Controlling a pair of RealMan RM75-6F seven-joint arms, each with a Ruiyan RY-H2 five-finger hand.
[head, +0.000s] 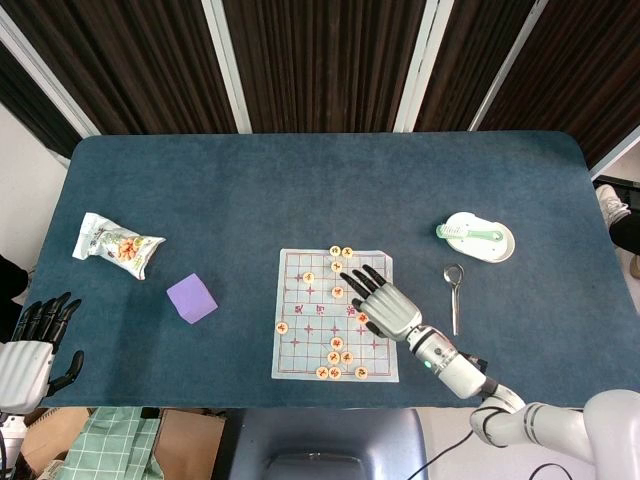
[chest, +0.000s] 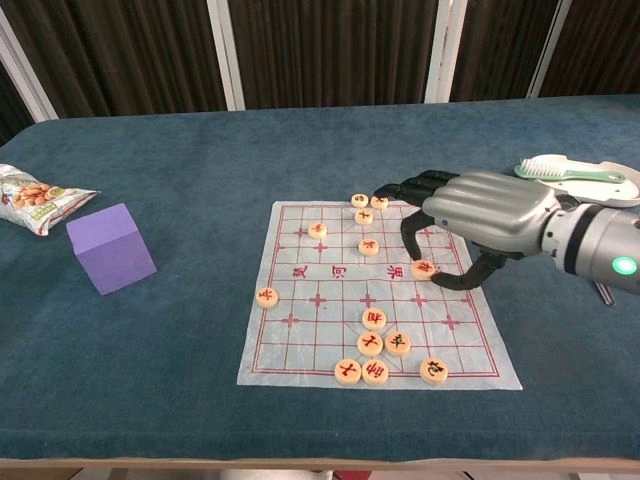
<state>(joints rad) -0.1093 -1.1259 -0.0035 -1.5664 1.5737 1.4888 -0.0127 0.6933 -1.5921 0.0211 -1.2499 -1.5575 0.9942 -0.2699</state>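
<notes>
A paper xiangqi board (chest: 300, 335) lies at the table's front middle, also seen from the head view (head: 300, 345), with several round wooden pieces scattered on it. My right hand (chest: 480, 215) hovers low over the board's right side, fingers stretched toward the two far pieces (chest: 368, 202). Between its thumb and a finger it pinches one chess piece (chest: 423, 268). A cluster of pieces (chest: 378, 345) sits near the board's front edge. In the head view the right hand (head: 385, 305) covers the board's right half. My left hand (head: 35, 345) hangs off the table's left front corner, fingers apart and holding nothing.
A purple cube (chest: 110, 247) stands left of the board, with a snack bag (chest: 35, 198) further left. At the right, a white dish with a green brush (chest: 575, 178) sits beyond my forearm. A metal spoon (head: 454, 290) lies beside the board's right edge.
</notes>
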